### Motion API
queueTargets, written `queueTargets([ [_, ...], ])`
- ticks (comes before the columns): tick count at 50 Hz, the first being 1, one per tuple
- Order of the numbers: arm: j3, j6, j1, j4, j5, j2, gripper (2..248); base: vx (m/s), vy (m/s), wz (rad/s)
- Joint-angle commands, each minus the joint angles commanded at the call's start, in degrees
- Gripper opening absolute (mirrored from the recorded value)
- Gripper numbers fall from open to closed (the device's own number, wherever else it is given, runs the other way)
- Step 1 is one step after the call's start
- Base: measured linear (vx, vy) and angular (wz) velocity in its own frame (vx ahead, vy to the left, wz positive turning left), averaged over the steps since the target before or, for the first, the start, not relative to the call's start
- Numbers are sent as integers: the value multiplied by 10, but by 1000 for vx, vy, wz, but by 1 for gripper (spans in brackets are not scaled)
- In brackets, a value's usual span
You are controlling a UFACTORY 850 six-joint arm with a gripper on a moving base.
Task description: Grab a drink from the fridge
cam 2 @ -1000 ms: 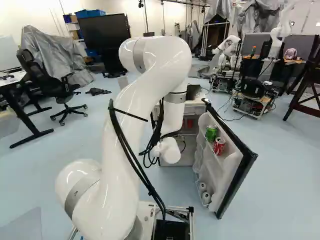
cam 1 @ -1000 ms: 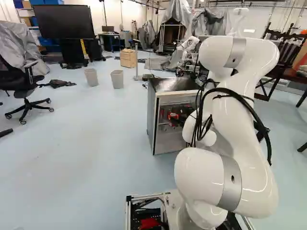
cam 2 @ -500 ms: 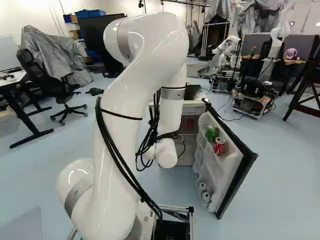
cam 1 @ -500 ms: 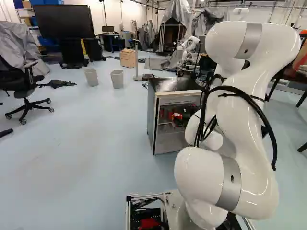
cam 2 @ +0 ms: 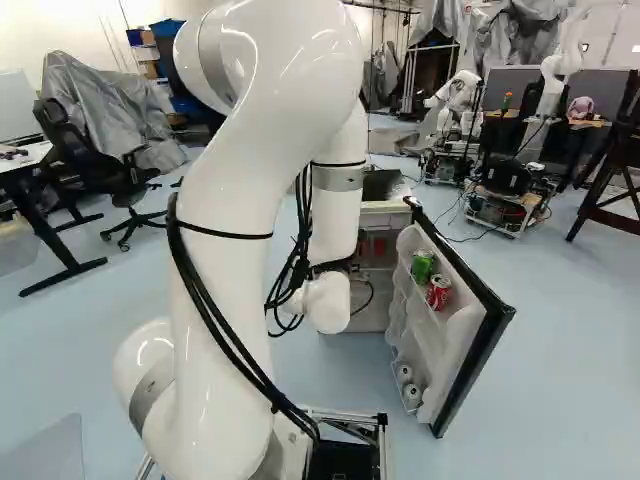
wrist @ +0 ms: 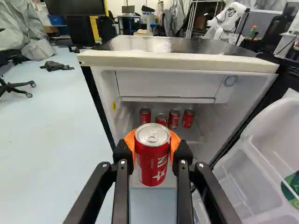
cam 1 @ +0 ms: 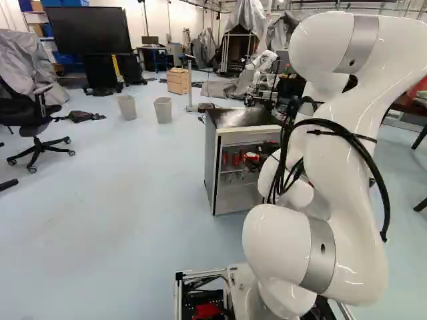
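Observation:
In the left base view my gripper (cam 1: pixel 254 158) is in front of the open fridge (cam 1: pixel 235 193), partly hidden by the arm. The wrist view shows the gripper (wrist: pixel 153 151) shut on a red can (wrist: pixel 152 163), an orange pad against each side and the can's silver top showing. Beyond it, inside the fridge (wrist: pixel 180 58), several red cans (wrist: pixel 174 119) stand below the freezer compartment. The open door (cam 2: pixel 455 340) holds a green can (cam 2: pixel 422 266) and a red can (cam 2: pixel 438 292) in the right base view.
The door's inner shelves (wrist: pixel 250 175) stand close beside the gripper. Two grey bins (cam 1: pixel 163 110) are on the floor beyond the fridge's left side. A black office chair (cam 2: pixel 115 185) stands farther left. Another robot (cam 2: pixel 460 100) is in the background.
The arm has drawn back toward the base and its upper bend has risen. The gripper has moved a little up and to the right in the left base view. The base has stayed still.

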Motion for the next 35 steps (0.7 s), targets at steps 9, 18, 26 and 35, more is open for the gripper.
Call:
queueTargets([
  [9, 7, 0, 0, 15, -1, 19, 94, 0, 0, 0],
  [18, 13, 0, 0, 27, -7, 38, 94, 0, 0, 0],
  [26, 18, 0, 0, 31, -15, 54, 94, 0, 0, 0],
  [35, 24, 0, 0, 32, -24, 73, 94, 0, 0, 0],
])
